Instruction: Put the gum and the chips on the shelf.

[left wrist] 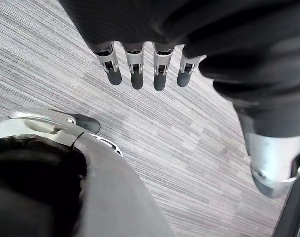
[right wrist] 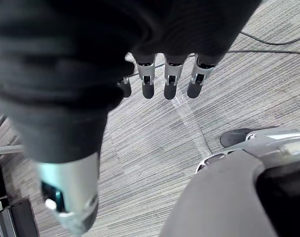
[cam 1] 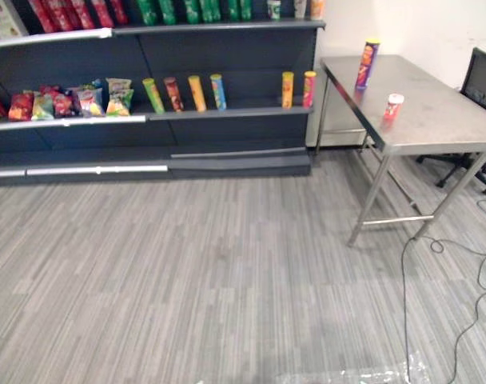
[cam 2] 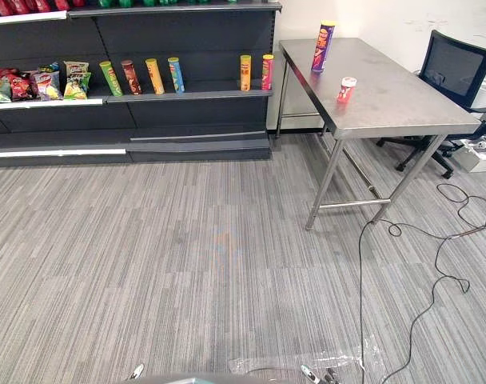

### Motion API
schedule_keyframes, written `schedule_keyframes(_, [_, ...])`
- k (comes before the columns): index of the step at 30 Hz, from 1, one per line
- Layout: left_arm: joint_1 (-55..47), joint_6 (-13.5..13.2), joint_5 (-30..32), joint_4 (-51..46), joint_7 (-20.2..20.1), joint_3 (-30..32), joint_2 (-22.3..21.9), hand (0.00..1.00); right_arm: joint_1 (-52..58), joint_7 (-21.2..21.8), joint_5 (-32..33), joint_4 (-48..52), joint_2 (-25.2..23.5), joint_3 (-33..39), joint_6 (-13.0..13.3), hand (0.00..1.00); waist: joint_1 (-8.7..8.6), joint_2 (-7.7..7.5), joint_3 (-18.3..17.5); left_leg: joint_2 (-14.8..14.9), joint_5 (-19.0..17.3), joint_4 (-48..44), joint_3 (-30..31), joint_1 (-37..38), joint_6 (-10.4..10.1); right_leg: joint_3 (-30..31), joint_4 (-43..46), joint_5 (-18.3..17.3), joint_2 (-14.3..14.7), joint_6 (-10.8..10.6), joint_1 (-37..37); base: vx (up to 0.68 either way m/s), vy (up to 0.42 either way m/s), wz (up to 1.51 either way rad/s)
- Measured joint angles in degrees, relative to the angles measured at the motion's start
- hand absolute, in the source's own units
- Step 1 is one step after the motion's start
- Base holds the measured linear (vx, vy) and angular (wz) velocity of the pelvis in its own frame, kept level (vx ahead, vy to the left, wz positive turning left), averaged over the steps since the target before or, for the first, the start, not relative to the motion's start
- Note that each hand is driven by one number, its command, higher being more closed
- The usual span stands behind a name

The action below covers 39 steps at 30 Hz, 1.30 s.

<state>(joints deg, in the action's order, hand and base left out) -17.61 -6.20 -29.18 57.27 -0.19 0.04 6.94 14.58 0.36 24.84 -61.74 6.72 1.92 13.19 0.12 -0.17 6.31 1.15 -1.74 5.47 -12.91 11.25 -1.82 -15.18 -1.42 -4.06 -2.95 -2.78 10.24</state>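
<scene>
Table (cam 2: 403,104) brushed metal; floor (cam 1: 187,264) prob. matt carpet.

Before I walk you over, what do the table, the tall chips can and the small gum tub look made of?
Table: likely brushed steel, grey with a dull sheen and thin metal legs.
Chips can: probably a printed cardboard tube, glossy purple, yellow cap maybe plastic.
Gum tub: looks plastic, red body, white lid; too small to be sure.

Left hand (left wrist: 135,61) lowered, fingers (left wrist: 159,74) straight and relaxed, right hand (right wrist: 170,74) lowered, fingers likewise straight
</scene>
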Motion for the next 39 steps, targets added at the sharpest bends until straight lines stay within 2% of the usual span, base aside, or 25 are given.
schedule_keyframes(5, [0.2,-2.1,-1.3,1.1,-0.5,-0.2,-0.2,0.00,-0.6,0.0,0.0,0.0,0.0,0.0,0.0,0.00,-0.08,0.13,0.5,0.2,-0.1,0.3,-0.4,0.0,-0.2,0.0,-0.4,0.0,0.2,0.0,0.2,-0.02,-0.010,0.00])
schedule_keyframes(17, [0.2,-1.1,-2.1,0.9,-0.3,-0.1,-0.2,0.00,-0.7,0.1,0.1,0.0,0.0,-0.1,0.0,0.00,-0.04,0.10,0.7,0.3,-0.1,0.4,-0.5,-0.1,-0.1,-0.2,-0.5,-0.2,0.2,-0.5,0.1,-0.06,-0.005,0.01])
schedule_keyframes(24, [0.2,-1.1,-2.1,0.9,-0.2,-0.1,-0.2,0.00,-0.7,4.0,2.7,-0.2,0.2,-0.1,-0.5,0.00,-0.06,-0.02,0.7,0.3,-0.1,0.4,-0.4,-0.1,0.2,-0.2,-0.6,0.1,0.2,-0.2,0.1,0.02,0.003,-0.01])
schedule_keyframes(39, [0.2,-1.2,-2.1,1.0,1.1,0.0,0.0,0.00,-1.9,5.2,2.7,-2.1,0.1,-0.1,-0.3,0.00,-0.06,-0.56,1.0,0.2,-0.2,0.4,-0.4,0.1,0.1,-0.4,-0.7,0.1,0.2,-0.2,0.5,0.01,0.000,0.01])
